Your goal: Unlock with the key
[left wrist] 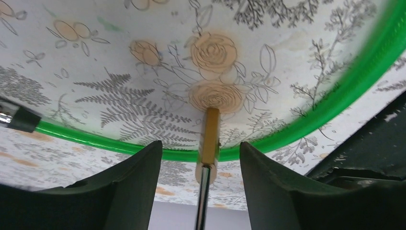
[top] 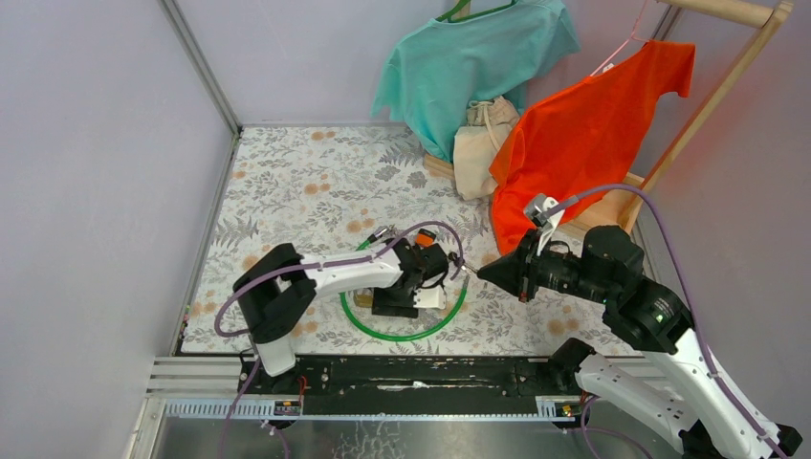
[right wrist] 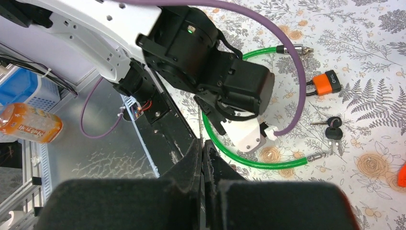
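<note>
No legible text anywhere. Dark marking on the orange padlock (right wrist: 328, 82), well beyond the right jaws and to their right, too small to read. Printed label on the orange bottle (right wrist: 28, 128), far left of those jaws, too blurred to read.

My left arm (top: 349, 273) hides part of the green plastic-coated cable loop (top: 406, 335) from above. The slim brass block's (left wrist: 209, 136) steel rod leaves my wrist view's bottom edge.

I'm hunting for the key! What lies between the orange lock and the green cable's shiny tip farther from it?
Black-headed keys lie there, between orange lock and cable tip; the right wrist view shows them.
</note>
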`<state>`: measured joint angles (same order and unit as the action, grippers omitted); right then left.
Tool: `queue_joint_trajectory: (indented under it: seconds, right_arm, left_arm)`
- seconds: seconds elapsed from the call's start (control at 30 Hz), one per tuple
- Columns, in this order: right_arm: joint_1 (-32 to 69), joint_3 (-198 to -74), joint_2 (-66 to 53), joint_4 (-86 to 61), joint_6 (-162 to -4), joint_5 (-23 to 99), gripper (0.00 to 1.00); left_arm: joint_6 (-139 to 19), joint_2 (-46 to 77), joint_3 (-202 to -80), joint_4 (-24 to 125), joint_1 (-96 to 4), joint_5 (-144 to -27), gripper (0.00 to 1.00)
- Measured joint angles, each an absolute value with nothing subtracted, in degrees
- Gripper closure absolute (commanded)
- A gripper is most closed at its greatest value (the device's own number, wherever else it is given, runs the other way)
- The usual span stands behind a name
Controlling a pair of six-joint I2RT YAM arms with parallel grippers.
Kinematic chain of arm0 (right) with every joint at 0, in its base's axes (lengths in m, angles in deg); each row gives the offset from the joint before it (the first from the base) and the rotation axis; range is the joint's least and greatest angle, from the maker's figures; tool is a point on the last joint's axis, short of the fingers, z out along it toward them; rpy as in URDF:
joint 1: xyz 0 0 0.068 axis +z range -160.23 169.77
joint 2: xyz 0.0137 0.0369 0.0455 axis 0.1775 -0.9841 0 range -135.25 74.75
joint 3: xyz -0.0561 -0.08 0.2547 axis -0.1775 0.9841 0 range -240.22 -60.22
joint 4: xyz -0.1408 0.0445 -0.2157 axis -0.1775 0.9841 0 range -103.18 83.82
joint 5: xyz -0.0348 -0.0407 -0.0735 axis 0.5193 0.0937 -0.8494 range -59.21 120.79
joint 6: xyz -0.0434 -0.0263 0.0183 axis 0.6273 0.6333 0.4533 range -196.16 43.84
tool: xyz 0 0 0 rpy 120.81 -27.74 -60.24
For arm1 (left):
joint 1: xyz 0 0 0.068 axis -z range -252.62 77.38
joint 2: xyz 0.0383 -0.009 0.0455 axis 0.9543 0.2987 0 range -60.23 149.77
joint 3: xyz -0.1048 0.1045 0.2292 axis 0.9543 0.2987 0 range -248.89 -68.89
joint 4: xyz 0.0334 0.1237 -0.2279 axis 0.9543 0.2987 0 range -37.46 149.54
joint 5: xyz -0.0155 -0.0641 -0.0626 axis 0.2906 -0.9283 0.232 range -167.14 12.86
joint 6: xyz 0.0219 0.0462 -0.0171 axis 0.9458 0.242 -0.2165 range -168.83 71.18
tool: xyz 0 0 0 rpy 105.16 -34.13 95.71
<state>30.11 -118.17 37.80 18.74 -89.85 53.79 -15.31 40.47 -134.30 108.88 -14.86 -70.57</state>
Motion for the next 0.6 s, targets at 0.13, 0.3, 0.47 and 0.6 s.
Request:
queue_joint_trajectory:
  seconds: [0.13,0.3,0.47,0.6]
  right_arm:
    - [30.1,-118.7,38.0,19.2,-89.8,53.7,1.0]
    - [30.1,-118.7,38.0,20.0,-89.7,53.7,1.0]
    - [30.1,-118.8,38.0,20.6,-89.4,53.7,1.0]
    - [30.1,-118.8,38.0,20.8,-89.4,53.7,1.0]
  left_arm:
    - [-15.3,43.8,-137.1,109.8,-13.7,-67.9,0.38]
    - [-15.3,47.2,-138.3,112.0,-13.0,-65.9,0.38]
    - [-15.4,48.6,-138.3,114.6,-13.0,-64.9,0.41]
    - [-15.6,49.5,-138.9,116.9,-12.9,-64.4,0.42]
